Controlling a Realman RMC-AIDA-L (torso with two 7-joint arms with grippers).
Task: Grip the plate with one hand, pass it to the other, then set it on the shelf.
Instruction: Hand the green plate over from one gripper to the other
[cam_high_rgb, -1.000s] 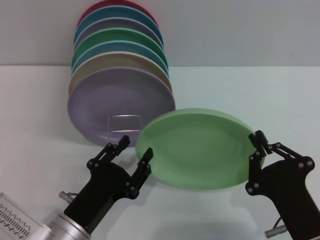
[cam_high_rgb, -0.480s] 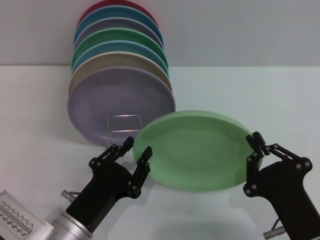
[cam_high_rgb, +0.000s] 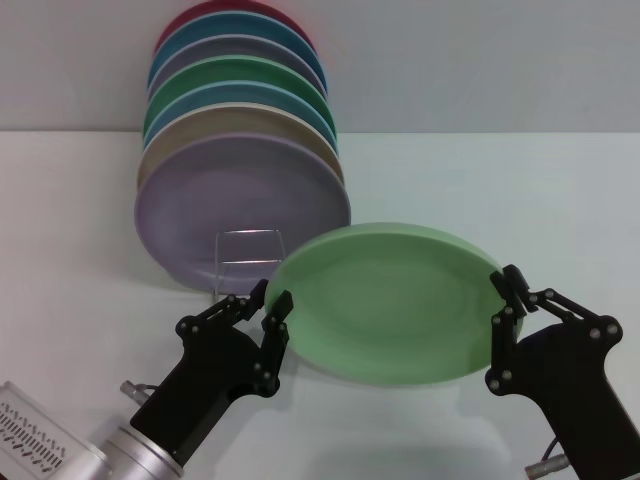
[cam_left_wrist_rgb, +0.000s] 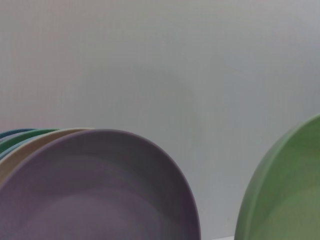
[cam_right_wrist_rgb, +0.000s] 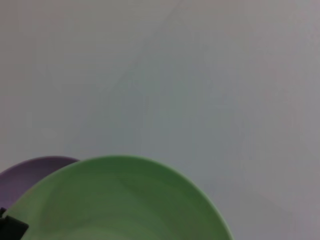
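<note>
The light green plate (cam_high_rgb: 385, 300) hangs tilted above the table, in front of the shelf. My right gripper (cam_high_rgb: 508, 295) is shut on its right rim. My left gripper (cam_high_rgb: 270, 298) sits at its left rim, one finger behind the plate and one in front, closed in on the rim. The plate also shows in the left wrist view (cam_left_wrist_rgb: 287, 200) and the right wrist view (cam_right_wrist_rgb: 120, 200). The shelf (cam_high_rgb: 247, 238), a thin silver wire rack, stands behind the plate's left side; only its looped front frame shows.
The rack holds a row of several upright plates, with a lavender plate (cam_high_rgb: 240, 205) in front and a dark green one (cam_high_rgb: 240, 75) further back. The white table (cam_high_rgb: 480, 180) stretches to the right, with a grey wall behind.
My left gripper has stayed at the plate's left rim and its fingers have narrowed around it. The plate and right gripper have shifted slightly left.
</note>
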